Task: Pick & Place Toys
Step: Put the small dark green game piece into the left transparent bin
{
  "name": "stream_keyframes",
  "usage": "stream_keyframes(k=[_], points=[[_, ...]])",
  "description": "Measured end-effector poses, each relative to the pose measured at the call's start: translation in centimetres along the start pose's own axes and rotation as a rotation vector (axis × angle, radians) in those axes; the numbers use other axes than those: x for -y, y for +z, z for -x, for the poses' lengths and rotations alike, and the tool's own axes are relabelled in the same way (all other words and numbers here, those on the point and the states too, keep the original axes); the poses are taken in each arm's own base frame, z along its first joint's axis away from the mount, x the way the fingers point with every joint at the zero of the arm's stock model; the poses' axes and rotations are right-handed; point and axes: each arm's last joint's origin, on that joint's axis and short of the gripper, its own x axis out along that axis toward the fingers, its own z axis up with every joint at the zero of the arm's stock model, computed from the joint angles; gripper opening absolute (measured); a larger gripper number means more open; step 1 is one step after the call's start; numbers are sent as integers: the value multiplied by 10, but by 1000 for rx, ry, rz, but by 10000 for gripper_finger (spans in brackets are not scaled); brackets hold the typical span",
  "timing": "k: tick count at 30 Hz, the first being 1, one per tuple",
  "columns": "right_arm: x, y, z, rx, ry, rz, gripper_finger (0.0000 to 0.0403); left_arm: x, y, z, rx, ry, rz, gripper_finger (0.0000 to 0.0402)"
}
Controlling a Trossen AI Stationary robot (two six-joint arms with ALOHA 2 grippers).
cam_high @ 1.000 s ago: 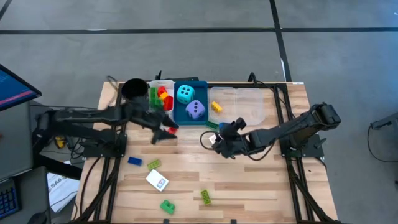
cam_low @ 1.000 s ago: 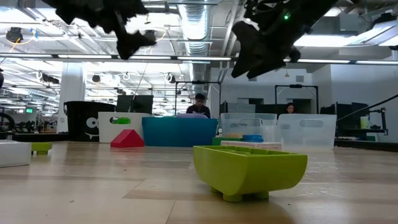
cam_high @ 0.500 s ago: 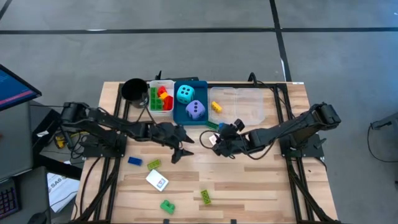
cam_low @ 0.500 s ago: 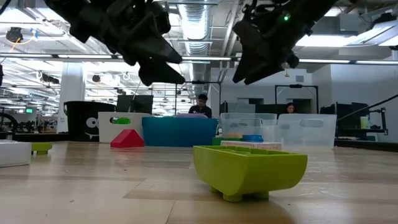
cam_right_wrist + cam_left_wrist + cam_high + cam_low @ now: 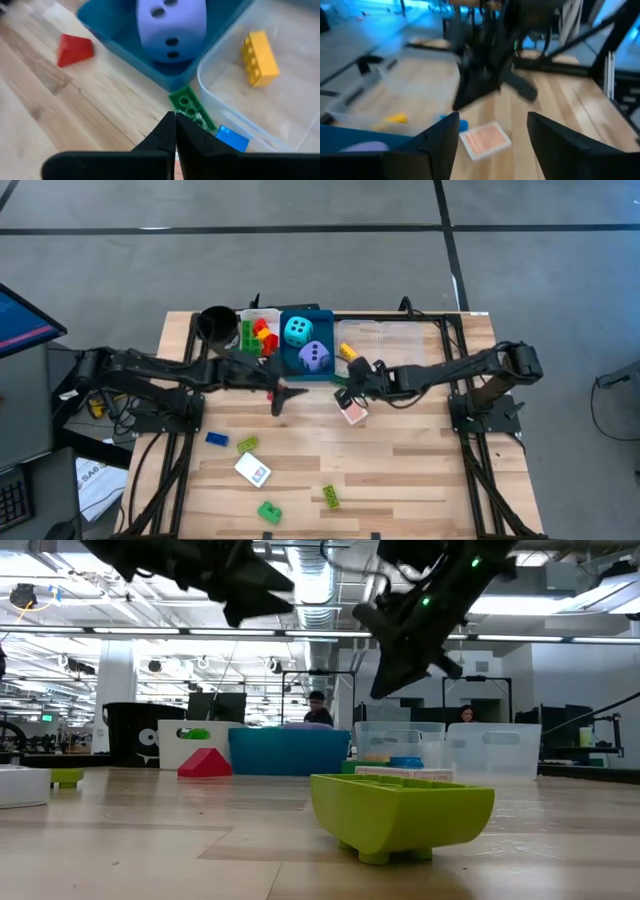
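Note:
My left gripper (image 5: 284, 394) (image 5: 492, 118) hangs open above the table in front of the blue tray (image 5: 325, 370), with nothing between its fingers. A red wedge (image 5: 75, 50) lies on the wood beside it. My right gripper (image 5: 350, 385) (image 5: 175, 125) is shut and empty above a green brick (image 5: 192, 107) and a blue brick (image 5: 232, 137), by the clear tray (image 5: 400, 345). A pink card (image 5: 353, 414) (image 5: 485, 140) lies flat on the table just near of it. The purple die (image 5: 314, 357) and cyan die (image 5: 297, 331) sit in the blue tray.
A white tray (image 5: 240, 345) with bricks and a black cup (image 5: 213, 323) stand at the far left. A yellow brick (image 5: 347, 351) lies in the clear tray. Loose on the near table: a blue brick (image 5: 216, 439), a white card (image 5: 253, 470), green bricks (image 5: 330, 497) (image 5: 268, 511).
My right gripper has shut and gone toward the far edge and the trays, leaving the pink card uncovered on the table. My left gripper swung out toward the near right, then came back toward the blue tray.

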Motion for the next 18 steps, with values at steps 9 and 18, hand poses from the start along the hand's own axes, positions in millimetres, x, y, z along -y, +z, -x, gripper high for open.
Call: stream_keyframes(k=[9,18], points=[[8,-10,-41,-139,-20,-152,3,-10,19,38,47,38,11,202],[12,-16,-72,-183,-101,-243,1,-10,17,43,14,39,11,187]])
